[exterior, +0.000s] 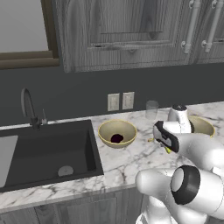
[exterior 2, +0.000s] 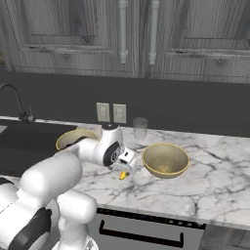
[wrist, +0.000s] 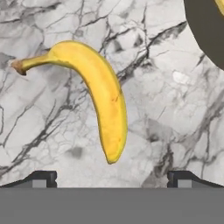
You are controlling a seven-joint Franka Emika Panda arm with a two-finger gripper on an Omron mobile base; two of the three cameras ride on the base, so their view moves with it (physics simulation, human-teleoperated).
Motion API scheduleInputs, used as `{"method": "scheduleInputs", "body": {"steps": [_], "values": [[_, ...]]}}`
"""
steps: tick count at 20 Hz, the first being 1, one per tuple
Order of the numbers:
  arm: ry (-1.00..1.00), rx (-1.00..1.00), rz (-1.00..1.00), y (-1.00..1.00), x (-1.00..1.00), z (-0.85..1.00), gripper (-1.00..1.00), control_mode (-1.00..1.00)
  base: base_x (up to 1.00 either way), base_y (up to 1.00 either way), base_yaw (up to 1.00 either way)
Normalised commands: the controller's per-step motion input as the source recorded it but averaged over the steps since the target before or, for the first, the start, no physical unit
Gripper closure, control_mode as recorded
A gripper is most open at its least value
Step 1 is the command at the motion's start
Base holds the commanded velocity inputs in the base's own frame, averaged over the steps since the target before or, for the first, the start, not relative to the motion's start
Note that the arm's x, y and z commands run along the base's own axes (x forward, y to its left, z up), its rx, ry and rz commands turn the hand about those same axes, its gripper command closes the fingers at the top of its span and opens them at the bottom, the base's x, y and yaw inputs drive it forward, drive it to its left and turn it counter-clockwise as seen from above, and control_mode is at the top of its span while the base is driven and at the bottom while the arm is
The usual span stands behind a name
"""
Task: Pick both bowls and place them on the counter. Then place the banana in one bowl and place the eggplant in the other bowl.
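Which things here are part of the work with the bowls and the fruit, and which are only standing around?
Part of the job:
- bowl with the eggplant inside
- empty bowl
- banana, lying on the counter below the open end effector

Only standing around:
- drinking glass
- sink
- faucet
- wall outlets

two bowls (exterior: 117,133) (exterior 2: 165,159), one banana (wrist: 98,89), one eggplant (exterior: 117,138), one glass (exterior 2: 140,129)
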Motion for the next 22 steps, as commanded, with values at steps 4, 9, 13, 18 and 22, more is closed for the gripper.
{"method": "scheduleInputs", "body": {"steps": [4, 9, 13, 18, 22], "values": [[0.06, -0.01, 0.0, -0.03, 0.16, -0.25, -1.0, -1.0, 0.0, 0.0, 0.0], [0.04, 0.0, 0.0, -0.08, 0.13, -0.25, -1.0, -1.0, 0.0, 0.0, 0.0], [0.03, 0.0, 0.0, -0.09, 0.14, -0.22, -1.0, -1.0, 0.0, 0.0, 0.0], [0.02, 0.0, 0.0, 0.0, 0.05, -0.23, -1.0, -1.0, 0.0, 0.0, 0.0], [0.01, 0.0, 0.0, 0.0, 0.04, -0.22, -1.0, -1.0, 0.0, 0.0, 0.0]]}}
